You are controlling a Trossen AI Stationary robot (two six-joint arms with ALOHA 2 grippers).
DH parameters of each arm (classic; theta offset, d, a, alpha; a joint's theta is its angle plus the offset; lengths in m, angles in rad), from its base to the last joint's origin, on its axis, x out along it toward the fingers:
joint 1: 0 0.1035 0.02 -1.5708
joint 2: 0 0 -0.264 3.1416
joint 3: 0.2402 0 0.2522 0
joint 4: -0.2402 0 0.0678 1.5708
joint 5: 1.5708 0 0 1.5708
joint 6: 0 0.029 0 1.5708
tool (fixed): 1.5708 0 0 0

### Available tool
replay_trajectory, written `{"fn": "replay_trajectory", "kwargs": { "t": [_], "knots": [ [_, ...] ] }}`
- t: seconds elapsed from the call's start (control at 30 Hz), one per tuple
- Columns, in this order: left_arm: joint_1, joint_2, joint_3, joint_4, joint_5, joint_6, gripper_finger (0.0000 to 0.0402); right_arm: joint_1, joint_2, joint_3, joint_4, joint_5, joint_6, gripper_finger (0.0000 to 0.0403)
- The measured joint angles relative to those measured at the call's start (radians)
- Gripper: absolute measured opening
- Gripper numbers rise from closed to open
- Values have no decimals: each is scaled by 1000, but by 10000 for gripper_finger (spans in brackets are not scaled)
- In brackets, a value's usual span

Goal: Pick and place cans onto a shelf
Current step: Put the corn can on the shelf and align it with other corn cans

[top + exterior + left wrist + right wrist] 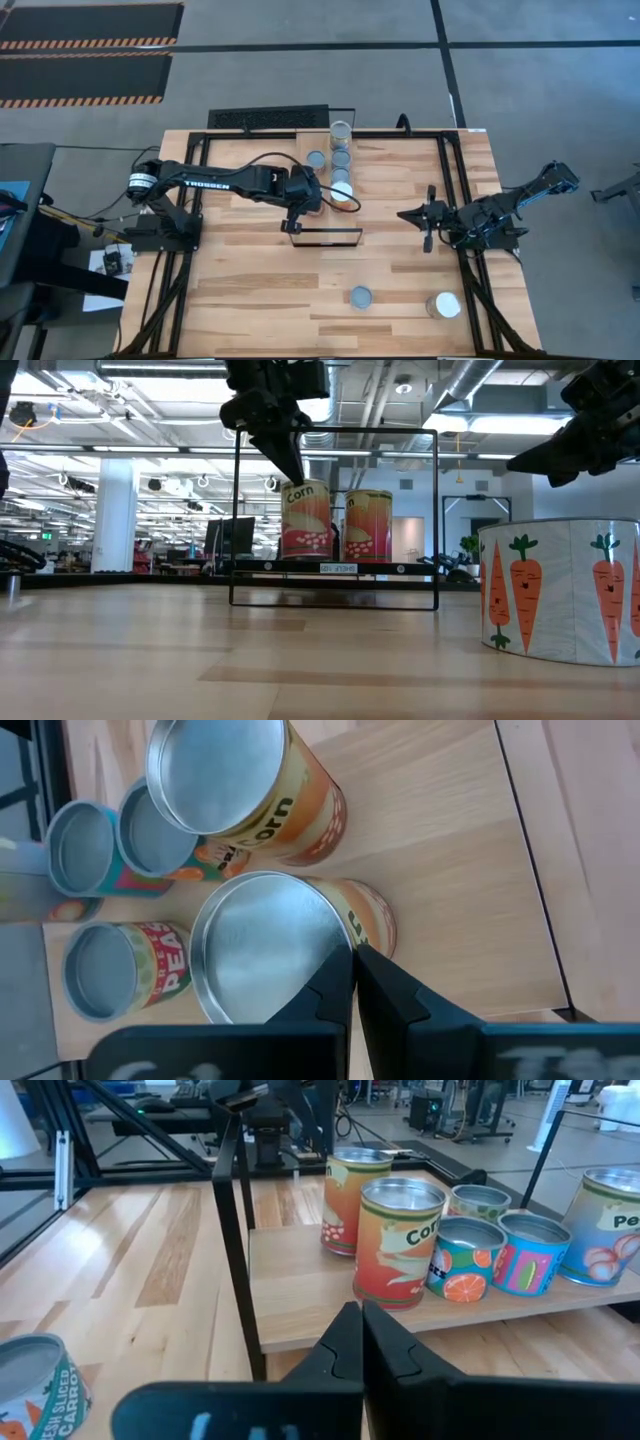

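Observation:
Several cans stand upright in a row on the pale shelf (325,215), among them two corn cans (306,520) (367,525). My left gripper (352,958) is shut and points down over the nearer corn can (265,950). Its tips are at that can's top rim, as the low view (296,472) also shows. My right gripper (405,214) is shut and empty. It hangs above the table to the right of the shelf and faces the cans (400,1240). Two more cans stand on the table near its front edge, one grey-topped (360,297) and one white-topped (443,305). My left gripper has its shut fingertips (340,970) right at the corn can's top rim (345,935), coming from above and pointing down. I cannot tell whether they touch the rim. The can stands upright on the shelf.
The shelf's thin black frame (325,237) rises at its near end, close to my left gripper. A carrot-printed can (560,590) fills the right of the low view. A black frame rail (450,190) runs along the table's right side. Bare wood lies between the shelf and the front cans.

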Motion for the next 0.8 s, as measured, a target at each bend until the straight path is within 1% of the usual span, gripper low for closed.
{"fn": "replay_trajectory", "kwargs": {
  "t": [0.23,0.8],
  "knots": [
    [0,0,-1,15,19,-3,0,0,0,0,0,0,0,8],
    [11,-1,-2,17,15,-3,0,0,0,0,0,0,2,8]
  ]
}}
